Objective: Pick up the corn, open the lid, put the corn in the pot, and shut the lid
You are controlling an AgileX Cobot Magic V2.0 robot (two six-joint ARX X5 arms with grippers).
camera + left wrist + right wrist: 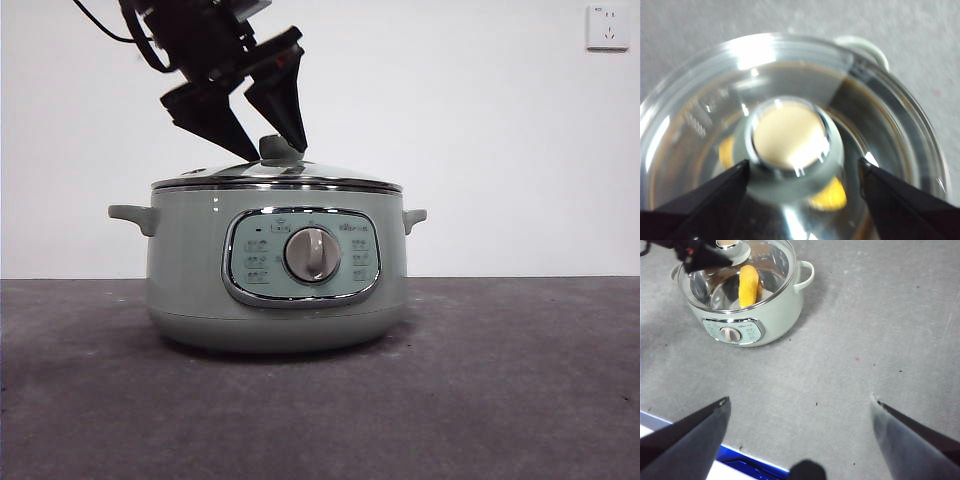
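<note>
The left claw (802, 175) straddles the lid (880, 125) knob (790, 140), jaws apart, corn (832, 197) beneath.

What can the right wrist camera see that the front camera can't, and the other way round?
Only the right wrist view shows the corn lying inside the pot, seen through the glass lid, plus the right gripper with open jaws far off over bare table. Only the front view shows the wall socket. Both show the pot, the lid on it, and the left gripper open around the knob.
</note>
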